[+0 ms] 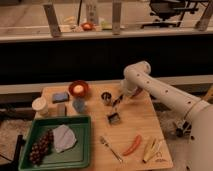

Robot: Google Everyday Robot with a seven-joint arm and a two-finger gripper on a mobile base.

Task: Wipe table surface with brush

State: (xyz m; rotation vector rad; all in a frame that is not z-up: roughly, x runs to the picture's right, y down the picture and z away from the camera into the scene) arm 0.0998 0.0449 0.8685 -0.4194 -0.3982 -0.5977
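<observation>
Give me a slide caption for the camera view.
The tool, mid-table beside the metal cup, holds the brush on the table surface.

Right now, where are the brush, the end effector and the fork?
brush (113, 119): camera view, on its squarish dark head.
end effector (120, 101): camera view, on its tip, at the upper end of the brush handle.
fork (111, 149): camera view, on the middle of its handle.

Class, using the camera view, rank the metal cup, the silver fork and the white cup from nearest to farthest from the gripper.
The gripper holds the brush over the middle of the table surface.
1. Metal cup, right beside it, toward picture-left.
2. Silver fork, near the front edge.
3. White cup, at the far picture-left edge.
</observation>
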